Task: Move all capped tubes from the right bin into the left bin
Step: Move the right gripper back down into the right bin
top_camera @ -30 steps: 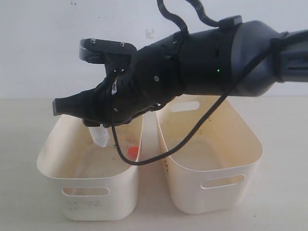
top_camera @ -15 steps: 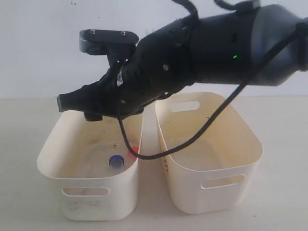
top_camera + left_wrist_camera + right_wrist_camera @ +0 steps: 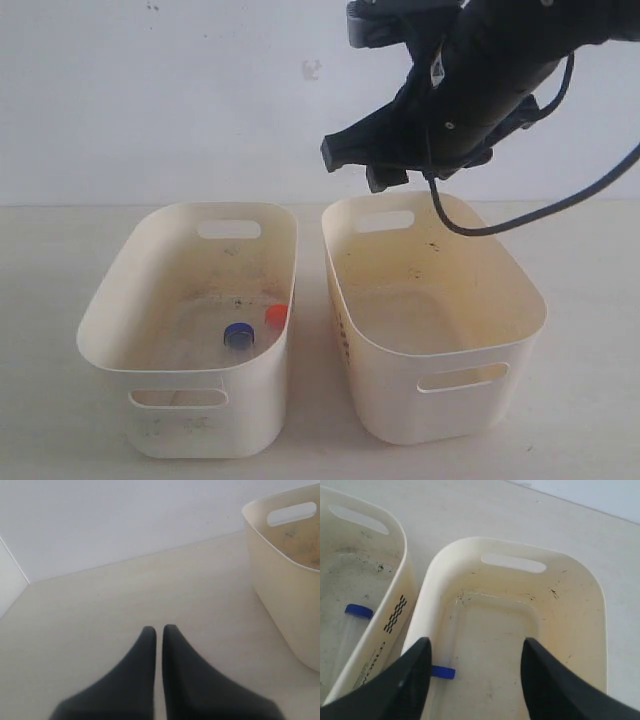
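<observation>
The left bin (image 3: 110, 300) holds a blue-capped tube (image 3: 238, 336) and an orange-red cap (image 3: 276, 316) near its right wall. That blue-capped tube (image 3: 355, 617) also lies in the left bin (image 3: 402, 540) in the right wrist view. My right gripper (image 3: 355, 168) hangs open and empty above the back of the right bin (image 3: 530, 295). From the wrist, the open right gripper (image 3: 476, 642) looks down into the right bin (image 3: 520, 544), where another blue cap (image 3: 444, 672) peeks out beside one finger. My left gripper (image 3: 159, 629) is shut over bare table, out of the exterior view.
A cream bin's end wall (image 3: 280, 575) with a slot handle stands beside the left gripper. A black cable (image 3: 520, 215) hangs from the right arm over the right bin's back rim. A white wall rises behind the table.
The right gripper let a blue-capped tube go into the left bin, then swung up and to the right, and now hangs open over the right bin.
</observation>
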Controlling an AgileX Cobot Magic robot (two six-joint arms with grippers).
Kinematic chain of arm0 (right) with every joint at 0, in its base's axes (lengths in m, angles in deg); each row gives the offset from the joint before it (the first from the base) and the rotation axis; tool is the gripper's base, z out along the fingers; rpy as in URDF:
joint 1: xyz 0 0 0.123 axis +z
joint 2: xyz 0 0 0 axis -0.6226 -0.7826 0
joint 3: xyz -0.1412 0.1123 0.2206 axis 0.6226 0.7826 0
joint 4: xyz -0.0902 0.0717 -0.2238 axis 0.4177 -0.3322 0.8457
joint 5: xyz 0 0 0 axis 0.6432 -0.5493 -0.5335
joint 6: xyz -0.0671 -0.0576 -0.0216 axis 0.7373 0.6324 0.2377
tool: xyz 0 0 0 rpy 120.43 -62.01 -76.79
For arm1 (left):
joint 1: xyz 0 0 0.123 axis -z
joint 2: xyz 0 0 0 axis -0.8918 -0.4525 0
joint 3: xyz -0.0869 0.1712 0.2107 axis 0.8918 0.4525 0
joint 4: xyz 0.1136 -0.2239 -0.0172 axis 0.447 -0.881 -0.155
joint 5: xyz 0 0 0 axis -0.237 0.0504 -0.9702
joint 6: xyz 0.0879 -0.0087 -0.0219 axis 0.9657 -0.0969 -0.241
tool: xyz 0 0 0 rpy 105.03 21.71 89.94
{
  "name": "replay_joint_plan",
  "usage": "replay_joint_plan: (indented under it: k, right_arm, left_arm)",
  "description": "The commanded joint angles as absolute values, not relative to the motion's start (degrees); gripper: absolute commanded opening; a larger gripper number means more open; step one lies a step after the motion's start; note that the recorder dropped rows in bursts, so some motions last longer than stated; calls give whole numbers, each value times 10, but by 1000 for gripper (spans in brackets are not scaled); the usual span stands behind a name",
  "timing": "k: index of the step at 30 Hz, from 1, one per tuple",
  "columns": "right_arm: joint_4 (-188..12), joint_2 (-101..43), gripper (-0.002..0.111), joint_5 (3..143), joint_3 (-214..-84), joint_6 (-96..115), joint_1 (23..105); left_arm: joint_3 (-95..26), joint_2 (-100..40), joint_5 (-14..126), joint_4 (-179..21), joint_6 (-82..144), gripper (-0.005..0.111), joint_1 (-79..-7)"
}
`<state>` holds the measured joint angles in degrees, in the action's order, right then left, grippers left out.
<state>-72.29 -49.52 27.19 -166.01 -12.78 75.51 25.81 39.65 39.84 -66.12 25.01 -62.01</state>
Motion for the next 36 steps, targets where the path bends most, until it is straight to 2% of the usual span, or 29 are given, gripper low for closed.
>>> replay_joint_plan:
  k: [1, 13, 36]
  right_arm:
    - [-723, -506, 51, 272, -1656, -105, 750]
    - [-726, -610, 51, 259, -1628, -102, 750]
    - [-817, -612, 51, 185, -1592, -66, 750]
  left_arm:
    - [260, 399, 401, -660, 251, 4, -619]
    - [260, 399, 401, -660, 251, 4, -619]
    - [260, 399, 401, -660, 251, 4, -619]
